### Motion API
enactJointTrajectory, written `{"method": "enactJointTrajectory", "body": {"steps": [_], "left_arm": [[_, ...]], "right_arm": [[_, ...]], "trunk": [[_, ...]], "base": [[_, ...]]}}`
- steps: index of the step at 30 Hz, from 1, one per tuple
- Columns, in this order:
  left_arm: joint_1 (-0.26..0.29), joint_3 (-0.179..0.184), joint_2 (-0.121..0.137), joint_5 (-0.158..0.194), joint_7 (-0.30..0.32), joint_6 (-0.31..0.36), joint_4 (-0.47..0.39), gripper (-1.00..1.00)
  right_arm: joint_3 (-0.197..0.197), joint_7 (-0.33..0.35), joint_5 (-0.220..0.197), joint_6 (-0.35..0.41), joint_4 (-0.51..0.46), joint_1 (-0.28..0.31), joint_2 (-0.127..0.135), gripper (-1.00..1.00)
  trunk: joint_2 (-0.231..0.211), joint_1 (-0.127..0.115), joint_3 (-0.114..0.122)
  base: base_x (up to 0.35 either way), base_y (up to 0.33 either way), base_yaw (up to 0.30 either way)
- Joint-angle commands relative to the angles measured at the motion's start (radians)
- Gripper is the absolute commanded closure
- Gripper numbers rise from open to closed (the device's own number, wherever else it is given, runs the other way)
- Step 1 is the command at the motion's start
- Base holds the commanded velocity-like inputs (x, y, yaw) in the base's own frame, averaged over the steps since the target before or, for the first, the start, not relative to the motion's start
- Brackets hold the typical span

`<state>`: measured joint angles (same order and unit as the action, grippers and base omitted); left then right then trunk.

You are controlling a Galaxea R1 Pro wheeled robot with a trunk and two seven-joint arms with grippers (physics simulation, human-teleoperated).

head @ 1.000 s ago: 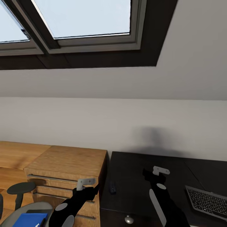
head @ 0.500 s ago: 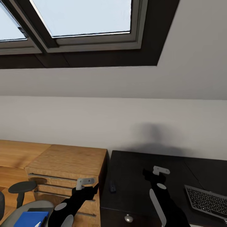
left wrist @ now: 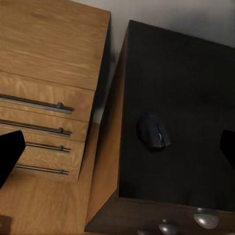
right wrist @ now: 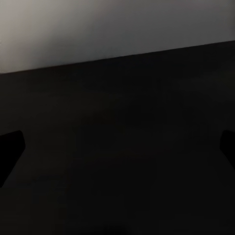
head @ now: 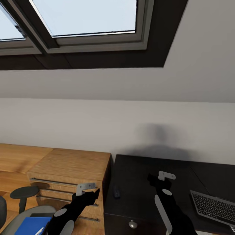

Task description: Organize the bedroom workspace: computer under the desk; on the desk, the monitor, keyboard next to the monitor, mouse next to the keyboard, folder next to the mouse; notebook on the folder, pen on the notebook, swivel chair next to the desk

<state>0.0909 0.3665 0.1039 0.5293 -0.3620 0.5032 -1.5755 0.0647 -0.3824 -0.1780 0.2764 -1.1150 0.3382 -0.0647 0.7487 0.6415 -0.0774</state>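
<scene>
Left of the dark table (head: pixel 143 169), the swivel chair (head: pixel 19 217) carries the blue folder (head: pixel 31 226), beside a wooden drawer unit (head: pixel 68 176). The left gripper (left wrist: pixel 117 147) hangs over the table's left edge, jaws spread wide above the mouse (left wrist: pixel 153 131). The right gripper (right wrist: pixel 117 147) hovers over the tabletop, jaws apart. The keyboard (head: pixel 213 207) lies at the table's right.

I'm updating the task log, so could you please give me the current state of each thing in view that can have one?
left gripper: open, empty, above the gap between dresser and desk.
right gripper: open, empty, over the desk.
mouse: upright on the desk, near its left edge.
keyboard: flat on the desk, at right.
folder: lying on the swivel chair, not yet moved.
dresser: drawers shut.
skylight: closed.
</scene>
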Motion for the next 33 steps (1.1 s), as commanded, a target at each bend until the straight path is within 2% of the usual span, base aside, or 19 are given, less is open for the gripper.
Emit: {"method": "enactJointTrajectory", "body": {"steps": [1,30,33], "left_arm": [[0.001,0.003,0.001,0.011,-0.010,0.002,-0.001,-1.00],[0.001,0.007,-0.001,0.011,-0.011,0.003,-0.001,-1.00],[0.001,0.007,-0.001,0.014,-0.010,0.004,-0.001,-1.00]], "right_arm": [[0.002,-0.008,-0.008,0.004,-0.002,0.001,0.001,-1.00],[0.001,-0.009,-0.008,0.003,-0.002,0.001,0.001,-1.00],[0.001,-0.009,-0.008,0.003,-0.002,0.001,0.002,-1.00]], "trunk": [[-0.006,-0.004,0.000],[-0.209,-0.115,0.049],[-0.209,-0.115,0.048]], "base": [[0.000,0.000,0.000],[0.000,0.000,0.000],[0.000,0.000,0.000]]}}
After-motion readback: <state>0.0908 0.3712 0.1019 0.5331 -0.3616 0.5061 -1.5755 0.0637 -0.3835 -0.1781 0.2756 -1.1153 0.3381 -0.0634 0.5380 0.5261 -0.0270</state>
